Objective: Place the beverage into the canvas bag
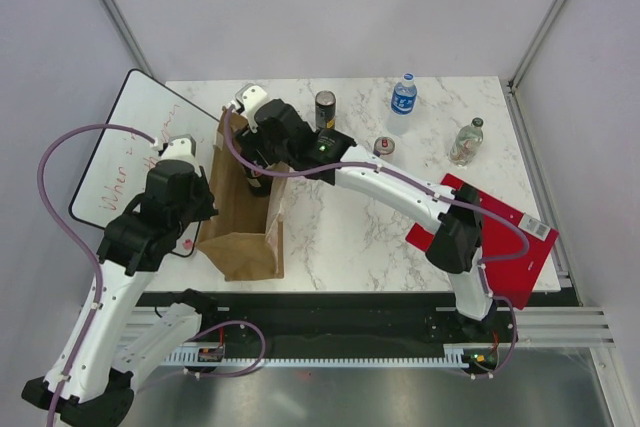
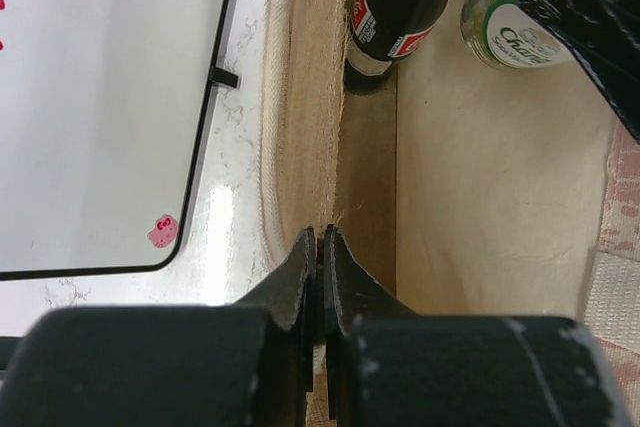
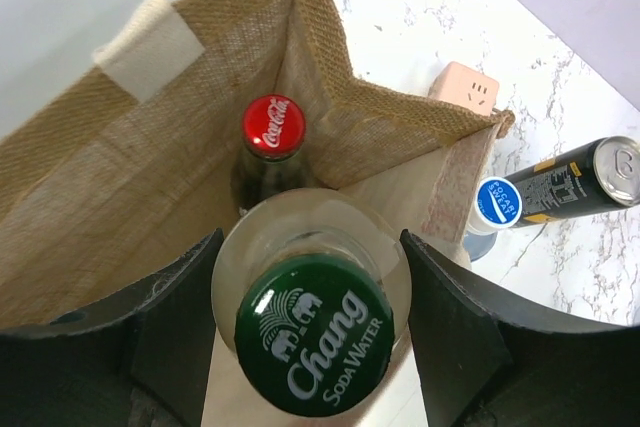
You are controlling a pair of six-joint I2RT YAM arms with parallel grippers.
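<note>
Left end effector (image 2: 320,247): low centre of the left wrist frame, fingers pressed together, apparently pinching the bag's rim between them, though the contact is partly hidden.
Canvas bag (image 1: 240,217): stands upright and open at lower left of the marble tabletop (image 1: 350,227) in the top frame, between the two arms' reach.
Right end effector (image 3: 312,297): bottom of the right wrist frame, over the bag's mouth, its two black fingers clamped on either side of a bottle's body.
Chang soda water bottle (image 3: 312,332): green cap up, held upright inside the bag's opening. I cannot tell whether its base touches the bag's floor.
Coca-Cola bottle (image 3: 273,125): red cap, standing in the bag's far corner, just beyond the held bottle.
Whiteboard (image 1: 120,147): flat at the left of the top frame, beside the bag, red writing on it.
Red board (image 1: 500,237): lower right, overhanging the tabletop's edge.
Black can (image 1: 325,107): upright at upper centre, to the right of the bag's far end.
Blue-capped bottle (image 1: 403,94): upper right, near the far edge.
Clear bottle (image 1: 466,142): right of it, well apart from the bag.
</note>
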